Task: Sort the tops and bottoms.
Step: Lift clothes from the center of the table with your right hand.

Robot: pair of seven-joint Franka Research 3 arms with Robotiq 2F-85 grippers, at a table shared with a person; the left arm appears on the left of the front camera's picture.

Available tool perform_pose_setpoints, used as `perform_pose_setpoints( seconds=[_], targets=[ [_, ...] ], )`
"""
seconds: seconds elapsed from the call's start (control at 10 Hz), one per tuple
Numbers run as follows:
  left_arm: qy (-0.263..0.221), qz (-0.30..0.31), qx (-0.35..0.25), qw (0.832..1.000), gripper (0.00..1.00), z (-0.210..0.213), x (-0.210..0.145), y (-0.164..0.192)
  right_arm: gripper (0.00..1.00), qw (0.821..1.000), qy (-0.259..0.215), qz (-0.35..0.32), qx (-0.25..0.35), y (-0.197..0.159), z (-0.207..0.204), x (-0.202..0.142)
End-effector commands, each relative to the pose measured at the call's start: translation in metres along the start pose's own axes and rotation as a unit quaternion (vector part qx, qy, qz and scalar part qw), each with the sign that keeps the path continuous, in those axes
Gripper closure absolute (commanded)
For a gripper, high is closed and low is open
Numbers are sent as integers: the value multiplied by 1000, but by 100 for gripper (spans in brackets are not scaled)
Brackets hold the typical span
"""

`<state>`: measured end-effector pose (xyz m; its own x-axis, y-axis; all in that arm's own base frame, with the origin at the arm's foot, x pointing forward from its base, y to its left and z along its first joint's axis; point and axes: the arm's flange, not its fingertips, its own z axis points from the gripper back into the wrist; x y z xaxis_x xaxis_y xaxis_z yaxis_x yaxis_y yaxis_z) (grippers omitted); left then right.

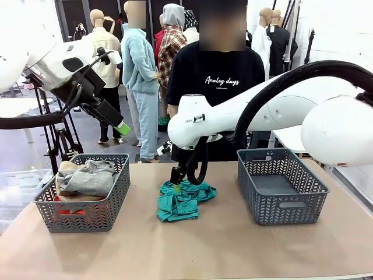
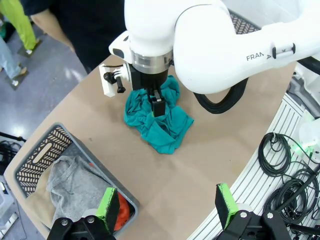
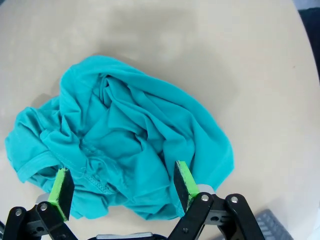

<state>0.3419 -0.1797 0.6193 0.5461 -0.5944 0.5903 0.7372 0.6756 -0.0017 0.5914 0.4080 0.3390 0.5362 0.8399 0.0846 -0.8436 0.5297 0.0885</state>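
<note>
Two grey plastic lattice baskets sit on the tan table (image 1: 233, 251), one at the robot's left (image 1: 87, 213) and one at its right (image 1: 282, 204). Between them, on the bare tabletop, lies the crumpled teal cloth T-shirt (image 1: 183, 200), apart from both baskets. The right gripper (image 1: 176, 177) hangs straight down over this shirt, reaching in from the right side, its jaws spread wide with the green pads (image 3: 62, 192) standing either side of the bunched fabric; in its own wrist view the pads are just above or at the cloth, and whether they touch it cannot be told. The left basket holds a heap of garments: the grey T-shirt (image 1: 90, 178) on top, the tan one (image 1: 67, 169) at the back beneath it, and the orange-red one (image 1: 73, 212) showing through the lattice at the bottom. The left gripper (image 1: 119, 125) is raised well above that basket, released, its jaws apart and holding nothing. A person in a black printed T-shirt (image 1: 218, 73) stands at the far side of the table.
</note>
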Motion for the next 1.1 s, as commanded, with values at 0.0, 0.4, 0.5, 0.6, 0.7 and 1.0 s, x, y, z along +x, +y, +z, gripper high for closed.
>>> perform_pose_setpoints(
  seconds=[0.0,0.4,0.5,0.6,0.7,1.0],
  targets=[
    [-2,3,0,1000,0,1,-1,1,0,1000,21,-6,-4,-3,0,7],
    [-2,3,0,1000,0,1,-1,1,65,999,39,-2,0,-3,-10,9],
    [-2,3,0,1000,0,1,-1,1,83,999,40,0,0,-2,-10,9],
    [-2,3,0,1000,0,1,-1,1,100,999,39,-1,-3,-2,-8,8],
    [-2,3,0,1000,0,1,-1,1,100,999,39,-2,-4,-1,-6,7],
    [-2,3,0,1000,0,1,-1,1,100,999,34,-5,21,-1,-7,8]
  ],
)
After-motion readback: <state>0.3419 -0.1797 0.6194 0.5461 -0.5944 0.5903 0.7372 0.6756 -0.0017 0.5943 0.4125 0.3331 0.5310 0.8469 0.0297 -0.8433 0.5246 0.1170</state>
